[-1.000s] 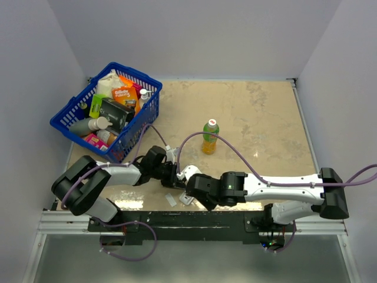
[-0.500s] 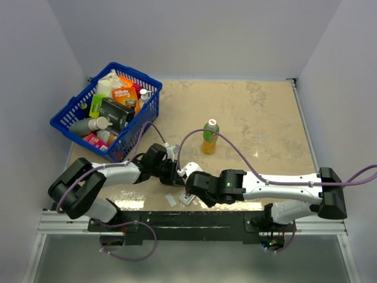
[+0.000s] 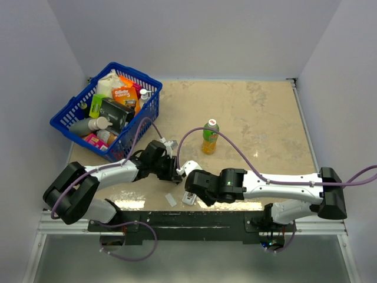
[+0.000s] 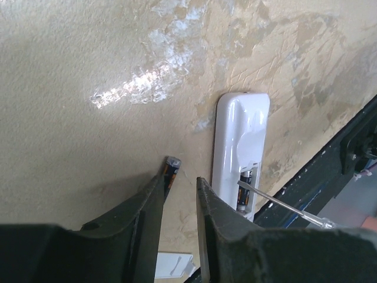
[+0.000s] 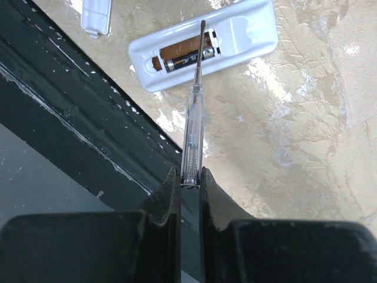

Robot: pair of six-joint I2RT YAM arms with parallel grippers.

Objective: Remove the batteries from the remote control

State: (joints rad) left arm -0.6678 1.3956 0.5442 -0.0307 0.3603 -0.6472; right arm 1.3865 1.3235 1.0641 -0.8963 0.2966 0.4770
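White plastic remote control (image 5: 247, 29) lies back-up on the tan surface (image 4: 70, 71), right at its near edge, cover off and 1 seated battery (image 5: 182, 56) showing in the recess. Right gripper (image 5: 187, 177) has its jaws clamped on a clear-handled screwdriver (image 5: 194, 118), whose tip rests in that recess. Left gripper (image 4: 179, 180) hovers just beside the remote, jaws a little apart and wider than the loose battery (image 4: 171, 168) that leans on 1 jaw, so nothing is pinched. Nothing pins the remote: a hard pry could skid it, or flick the cell, over the edge onto the dark rail (image 5: 59, 118); the loose battery may roll too. From above, the right wrist covers only part of the remote. Whether a 2nd bay sits empty, and whether the loose battery touches the surface, I cannot tell
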